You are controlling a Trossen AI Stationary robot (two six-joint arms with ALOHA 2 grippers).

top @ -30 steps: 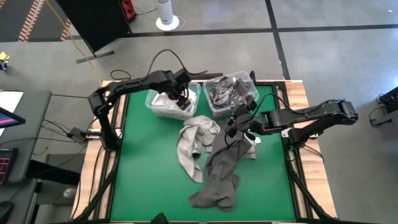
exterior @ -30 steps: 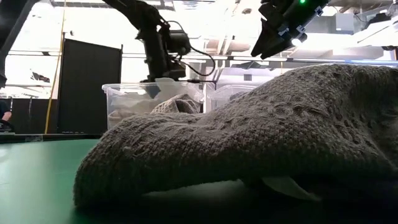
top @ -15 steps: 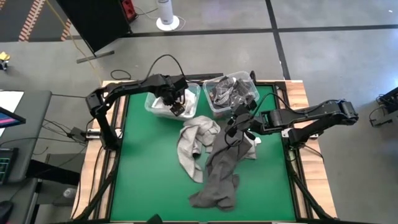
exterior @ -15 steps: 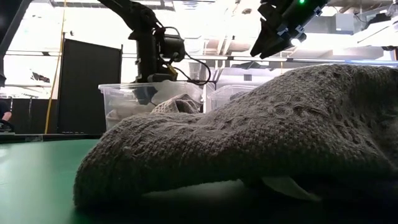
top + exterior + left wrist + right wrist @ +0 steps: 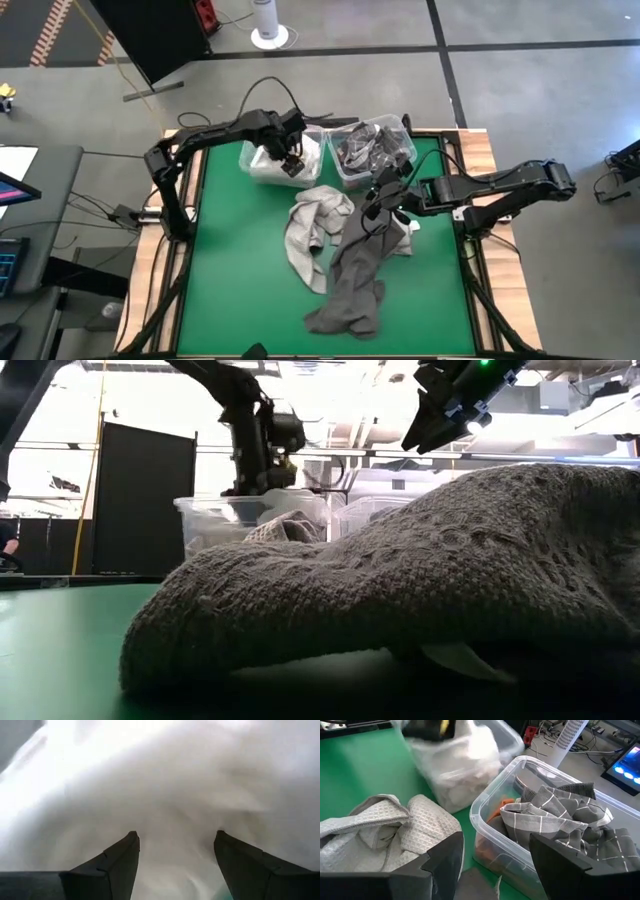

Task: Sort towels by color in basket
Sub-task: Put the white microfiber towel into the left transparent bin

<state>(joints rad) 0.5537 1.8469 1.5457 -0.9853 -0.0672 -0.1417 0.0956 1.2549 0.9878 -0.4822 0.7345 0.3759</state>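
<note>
Since half a second back we see the left bin (image 5: 281, 158) shifted a little to the right and up-table with the left gripper (image 5: 290, 158) inside it; right arm unchanged. Green table (image 5: 240, 270) carries everything; largest thing is the dark grey towel (image 5: 357, 270), a long heap running from right under the right gripper (image 5: 372, 208) toward the table's near edge, filling most of the low view (image 5: 420, 580); next the light grey towel (image 5: 312, 232), crumpled beside that gripper on its left-arm side, touching the dark one, seen close in the right wrist view (image 5: 390, 832). Right bin (image 5: 372, 148) sits just beyond the right gripper, clear plastic, holding the grey-and-white checked towels (image 5: 555, 820) with the orange towel (image 5: 501, 809) peeking underneath. Left bin touches or nearly touches the right one, we can't tell which; white towels (image 5: 268, 166) lie in it right under the left gripper. Left gripper is down in its bin, fingers (image 5: 117, 862) spread wide, white cloth (image 5: 175, 795) filling the space ahead and between, nothing clamped. Right gripper hovers above the dark grey towel, fingers (image 5: 445, 860) apart, holding nothing.
</note>
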